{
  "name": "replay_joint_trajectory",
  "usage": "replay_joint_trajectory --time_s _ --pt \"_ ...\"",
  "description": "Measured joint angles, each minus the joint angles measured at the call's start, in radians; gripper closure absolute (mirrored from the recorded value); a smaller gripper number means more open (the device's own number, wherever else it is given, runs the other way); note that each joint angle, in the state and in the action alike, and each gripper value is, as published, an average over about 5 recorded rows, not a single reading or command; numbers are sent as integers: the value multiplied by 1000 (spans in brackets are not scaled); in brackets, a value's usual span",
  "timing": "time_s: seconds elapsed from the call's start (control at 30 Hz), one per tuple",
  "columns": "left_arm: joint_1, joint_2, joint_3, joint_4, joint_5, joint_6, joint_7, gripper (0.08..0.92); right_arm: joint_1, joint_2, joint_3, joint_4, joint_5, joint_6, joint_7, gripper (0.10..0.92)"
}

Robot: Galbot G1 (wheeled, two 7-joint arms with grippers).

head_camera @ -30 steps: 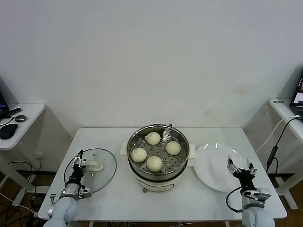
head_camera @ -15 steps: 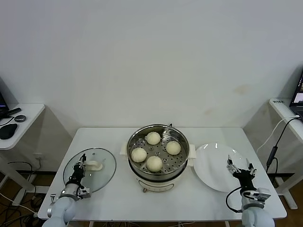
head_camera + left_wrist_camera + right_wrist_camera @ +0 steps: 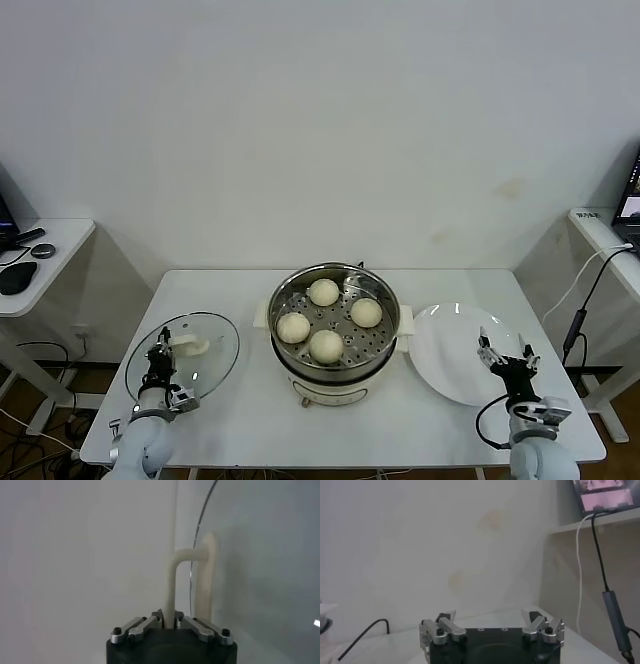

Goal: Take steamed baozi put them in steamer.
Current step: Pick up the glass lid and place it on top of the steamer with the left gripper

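Note:
Four pale baozi [image 3: 325, 318] lie on the perforated tray inside the steel steamer [image 3: 380, 352] at the table's middle. My left gripper [image 3: 162, 358] is shut on the white handle [image 3: 173, 587] of the round glass lid [image 3: 215, 352] at the table's left, and the lid is tilted up off the table. In the left wrist view the handle [image 3: 173, 587] runs between the shut jaws and the lid's rim [image 3: 201, 525] curves beside it. My right gripper [image 3: 507, 357] is open and empty over the right edge of the empty white plate [image 3: 445, 350].
A side table [image 3: 45, 262] with a mouse and dark objects stands at the left. Another side table [image 3: 605, 235] with a cable hanging from it stands at the right. A wall rises behind the white table [image 3: 250, 420].
My left gripper has closed on the lid handle, and the glass lid has shifted left and tilted up. The right arm has not moved.

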Motion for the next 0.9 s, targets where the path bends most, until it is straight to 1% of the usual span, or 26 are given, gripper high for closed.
replay_joint_trajectory --time_s 0.13,0.3,0.53,0.7,0.9 --pt "31 -24 -10 -107 9 111 42 826 1 5 -1 4 3 -4 0 203" --pt "53 -59 -14 -247 48 236 114 826 -3 12 -2 10 2 -9 1 203" --pt "48 -114 13 -426 112 339 237 826 -19 14 -5 23 -6 -20 7 203" --pt "20 -163 59 -489 175 381 307 826 -21 23 -2 24 -13 -21 10 203" --pt "-29 -216 137 -514 249 413 366 826 -23 37 5 21 -24 -18 11 203"
